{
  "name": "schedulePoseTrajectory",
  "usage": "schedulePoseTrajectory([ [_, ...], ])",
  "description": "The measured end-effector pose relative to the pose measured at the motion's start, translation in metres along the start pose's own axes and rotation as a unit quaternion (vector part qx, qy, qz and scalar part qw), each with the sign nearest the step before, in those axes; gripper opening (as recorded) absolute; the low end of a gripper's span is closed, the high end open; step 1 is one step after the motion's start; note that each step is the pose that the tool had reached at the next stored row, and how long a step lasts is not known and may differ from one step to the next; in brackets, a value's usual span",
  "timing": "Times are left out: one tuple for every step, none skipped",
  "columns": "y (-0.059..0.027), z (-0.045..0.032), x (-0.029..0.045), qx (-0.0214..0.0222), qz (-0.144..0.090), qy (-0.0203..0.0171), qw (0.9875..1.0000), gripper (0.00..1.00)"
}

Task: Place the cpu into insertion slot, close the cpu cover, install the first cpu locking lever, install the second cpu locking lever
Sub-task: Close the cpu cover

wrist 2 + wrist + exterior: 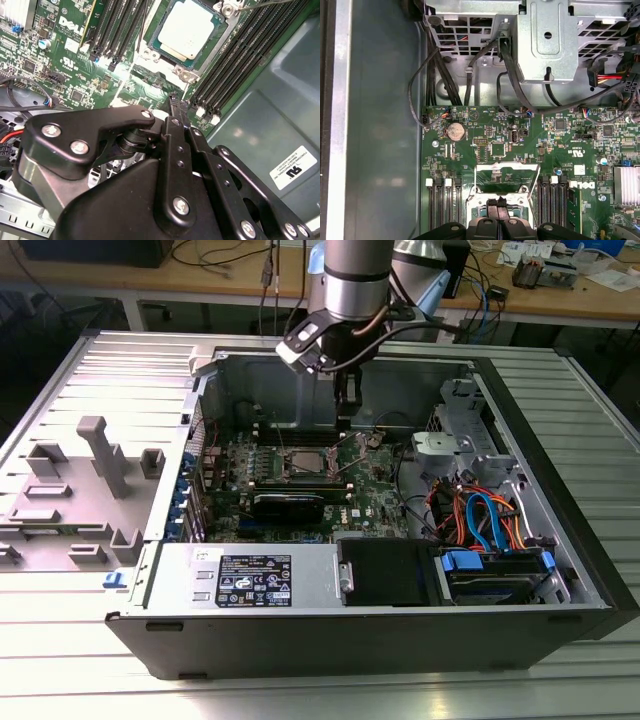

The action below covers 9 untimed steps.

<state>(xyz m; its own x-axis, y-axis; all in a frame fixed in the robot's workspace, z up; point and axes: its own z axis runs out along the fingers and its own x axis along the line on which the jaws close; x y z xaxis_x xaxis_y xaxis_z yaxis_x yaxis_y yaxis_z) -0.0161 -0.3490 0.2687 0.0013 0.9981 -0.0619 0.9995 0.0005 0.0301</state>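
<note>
The cpu [187,29], a square chip with a silver-grey top, lies flat in the insertion slot [218,44] on the green motherboard, between long black memory slots. In the exterior view the slot [300,462] lies just to the left of my gripper [344,426], which hangs low inside the case. The cpu cover [507,166], a silver frame with a square window, is swung up and open off the slot. My gripper [498,201] is shut with nothing in it. Its tips [174,98] are right by the cover's hinge side; contact cannot be told. A thin locking lever [260,4] is unlatched.
The open computer case [330,625] lies on a ribbed metal table. A drive cage [547,45] and loose cables [432,75] sit beyond the board. Orange and blue cables [480,515] fill the exterior view's right. Grey fixtures [100,455] stand on the left.
</note>
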Motion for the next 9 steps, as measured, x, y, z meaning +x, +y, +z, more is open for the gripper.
schedulePoseTrajectory([
  [0.0001,0.0,0.0004,0.0,0.0,-0.0005,1.0,0.11],
  [0.0002,-0.0001,0.0008,0.0,0.0,-0.0011,1.0,0.11],
  [0.0003,-0.0001,0.0013,0.0,0.0,-0.0019,1.0,0.11],
  [0.0004,-0.0001,0.0017,0.0,0.0,-0.0024,1.0,0.11],
  [0.0005,-0.0001,0.0022,0.0,0.0,-0.003,1.0,0.11],
  [0.0005,-0.0001,0.0026,0.0,0.0,-0.0036,1.0,0.11],
  [0.0006,-0.0002,0.003,0.0,0.0,-0.0042,1.0,0.11],
  [0.0008,-0.0002,0.0038,0.0,0.0,-0.0053,1.0,0.11],
  [0.0007,-0.0003,0.0048,0.0,0.0,-0.0065,1.0,0.11],
])
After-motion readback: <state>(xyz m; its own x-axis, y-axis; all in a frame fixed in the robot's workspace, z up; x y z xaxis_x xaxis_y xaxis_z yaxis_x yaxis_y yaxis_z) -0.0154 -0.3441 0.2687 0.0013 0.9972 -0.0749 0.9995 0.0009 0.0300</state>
